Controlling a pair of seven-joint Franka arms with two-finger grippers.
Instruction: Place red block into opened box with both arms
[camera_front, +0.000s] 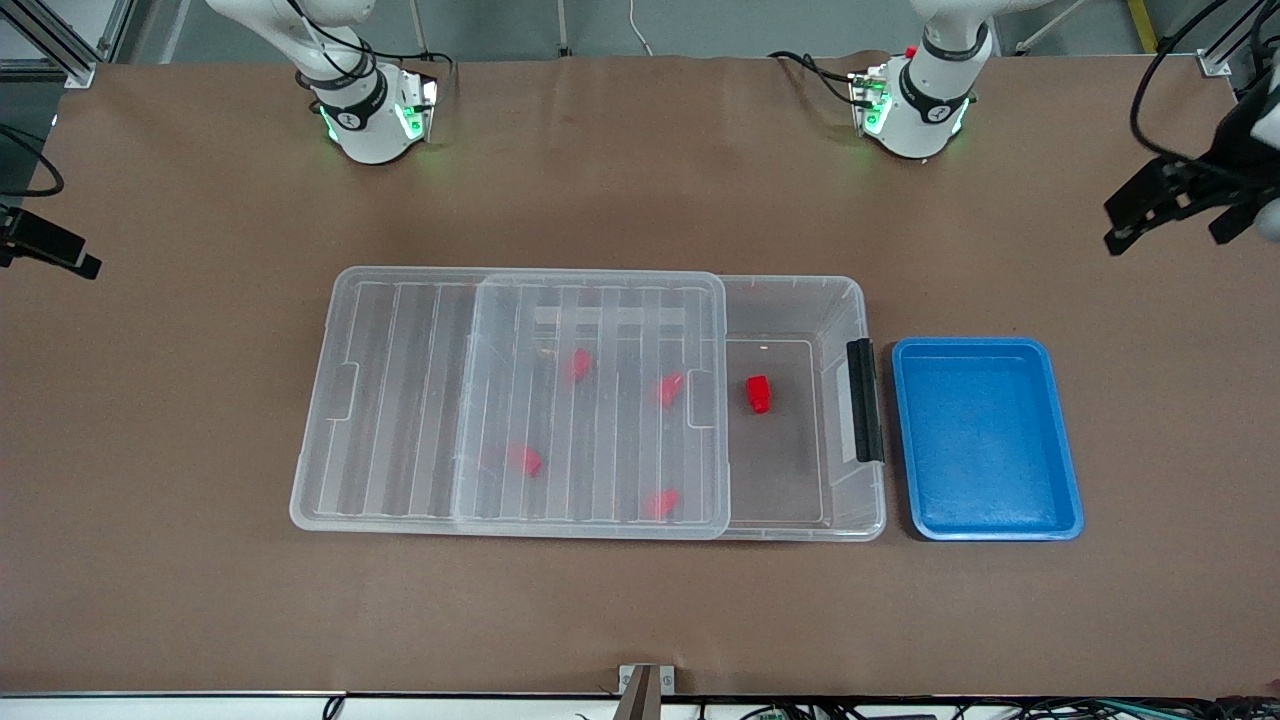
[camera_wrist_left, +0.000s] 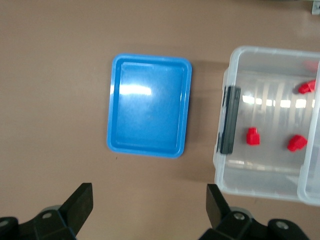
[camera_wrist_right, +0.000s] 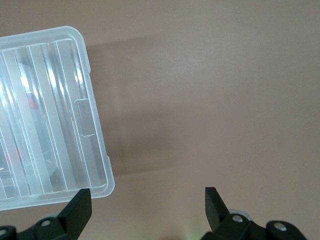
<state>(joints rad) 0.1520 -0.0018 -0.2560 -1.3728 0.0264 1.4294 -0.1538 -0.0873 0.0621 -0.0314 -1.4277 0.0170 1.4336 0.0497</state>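
A small bright red plastic block (camera_front: 758, 393) lies in the uncovered end of the large clear plastic box (camera_front: 850, 300), near its black latch (camera_front: 865, 400); four more sit under the slid-aside ribbed lid (camera_front: 400, 400). The left gripper (camera_wrist_left: 149, 205) hangs spread wide and empty over bare table beside the blue tray (camera_front: 1060, 440). The right gripper (camera_wrist_right: 148, 205), likewise released, hovers just off the lid's corner.

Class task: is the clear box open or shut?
Partly open: the lid is slid toward the right arm's end, leaving the box uncovered by its black latch.
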